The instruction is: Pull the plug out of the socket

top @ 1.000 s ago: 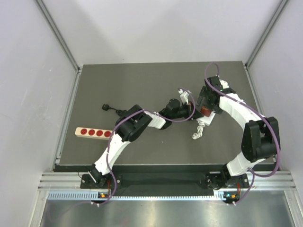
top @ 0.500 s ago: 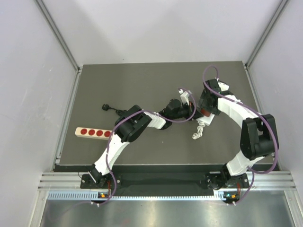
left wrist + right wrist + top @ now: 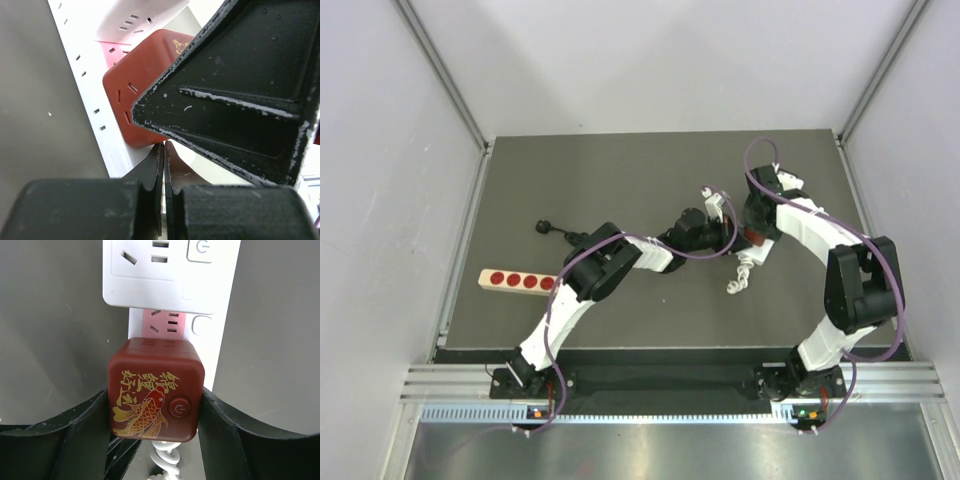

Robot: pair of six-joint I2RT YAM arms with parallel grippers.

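right tool (image 3: 152, 415) closed in, clamped on red plug (image 3: 155, 385) with gold fish, chinese script; left tool (image 3: 164, 172) together

Dark grey matte desk (image 3: 620, 170), flat beige strip with four red round spots (image 3: 515, 280) lying near its left edge, small black plug on a thin black cord (image 3: 544, 227) just beyond it, long white plastic power strip (image 3: 170, 270) right of centre, its coiled white cord (image 3: 740, 278) nearer the front.

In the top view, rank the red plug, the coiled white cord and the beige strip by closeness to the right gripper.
1. Red plug, between the right gripper's fingers.
2. Coiled white cord, just on its near side.
3. Beige strip, far left.
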